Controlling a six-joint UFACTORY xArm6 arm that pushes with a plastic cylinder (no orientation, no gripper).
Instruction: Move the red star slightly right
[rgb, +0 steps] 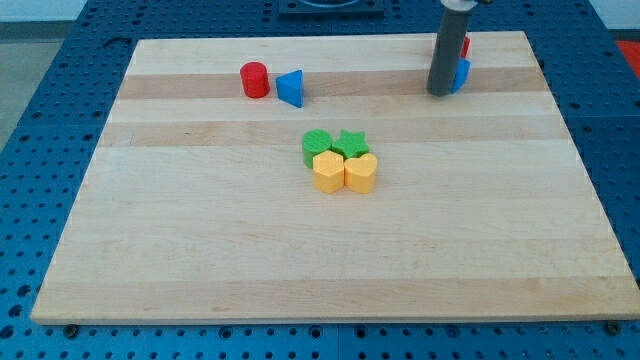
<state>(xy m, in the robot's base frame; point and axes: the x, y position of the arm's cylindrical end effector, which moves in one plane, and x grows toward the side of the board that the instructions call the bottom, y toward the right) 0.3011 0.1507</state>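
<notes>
You'll find no claw here, so nothing grasps. On the wooden board (200, 250), my tip (439, 93) hides most of the red star (465, 45) at the view's top right. It looks light and stiff; push its left edge.

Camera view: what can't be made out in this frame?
- Red block at the view's top right: the rod hides most of it, so its star shape cannot be confirmed.
- Blue block below it: mostly hidden, shape unclear.
- My tip: whether it touches either block cannot be told.
</notes>
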